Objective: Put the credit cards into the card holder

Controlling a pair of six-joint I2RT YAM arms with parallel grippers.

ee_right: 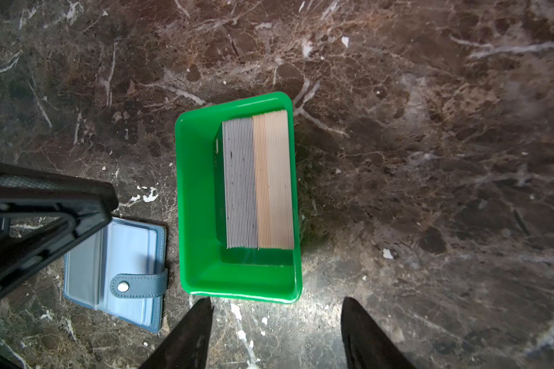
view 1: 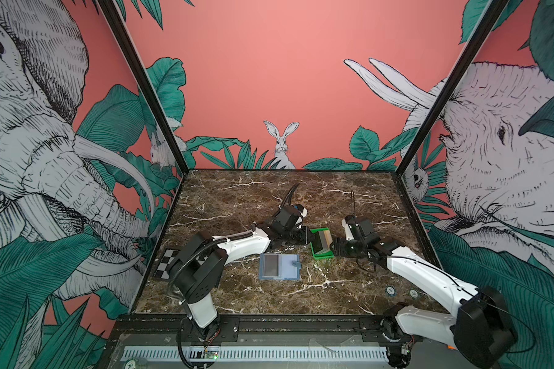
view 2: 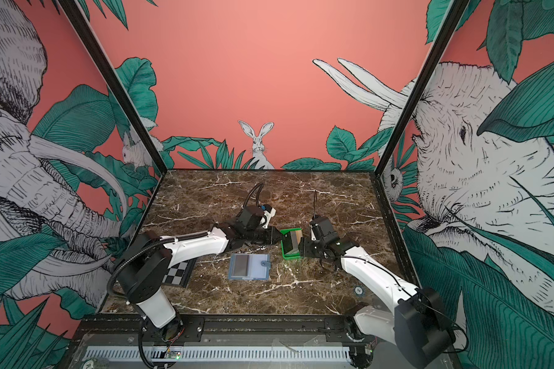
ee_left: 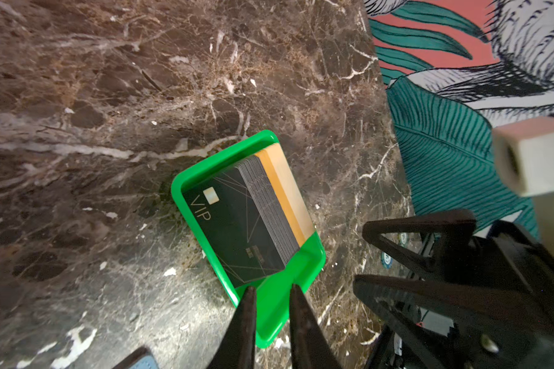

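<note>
The credit cards stand on edge as one stack in a small green tray (view 1: 322, 254) (view 2: 291, 255). A black "VIP" card (ee_left: 237, 223) faces outward, with grey cards (ee_right: 240, 182) and then tan cards (ee_right: 274, 179) behind it. My left gripper (ee_left: 273, 288) (view 1: 311, 238) hovers at one tray rim (ee_left: 205, 166), close to the VIP card's corner. It is open by a narrow gap with nothing between its fingers. My right gripper (ee_right: 277, 303) (view 1: 333, 246) stands wide open just outside the opposite tray wall (ee_right: 237, 292). The slate-blue card holder (view 1: 279, 266) (view 2: 249, 266) (ee_right: 125, 265) lies open and flat in front of the tray.
A checkerboard plate (view 1: 165, 265) (view 2: 176, 274) lies at the left wall, partly under the left arm. Two small round markers (view 1: 390, 290) (view 1: 413, 293) sit near the front right. The left gripper's body (ee_right: 45, 217) hides part of the card holder in the right wrist view.
</note>
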